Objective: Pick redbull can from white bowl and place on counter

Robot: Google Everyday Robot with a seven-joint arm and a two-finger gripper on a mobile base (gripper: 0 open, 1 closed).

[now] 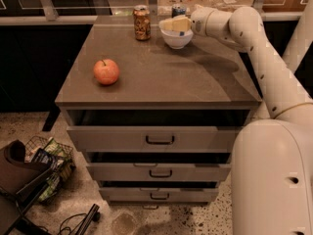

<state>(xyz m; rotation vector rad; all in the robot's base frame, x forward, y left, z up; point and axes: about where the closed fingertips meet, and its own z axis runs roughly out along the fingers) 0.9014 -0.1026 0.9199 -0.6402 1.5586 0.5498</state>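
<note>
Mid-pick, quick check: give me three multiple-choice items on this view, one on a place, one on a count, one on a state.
1. Where is the gripper?
A. Over the small round white bowl at the back of the flat grey-brown counter.
B. Over the counter's front left corner.
C. Below the counter top.

2. How many drink cans are in view?
A. One.
B. Two.
C. Four.

3. How does the brown-gold patterned can stand?
A. On its side.
B. Upright.
C. Upside down in the bowl.

Key:
1 A, the gripper hangs right at the bowl's rim.
2 B, the slim blue-and-silver redbull can shows behind the gripper, plus the patterned can.
3 B, its top faces up.
</note>
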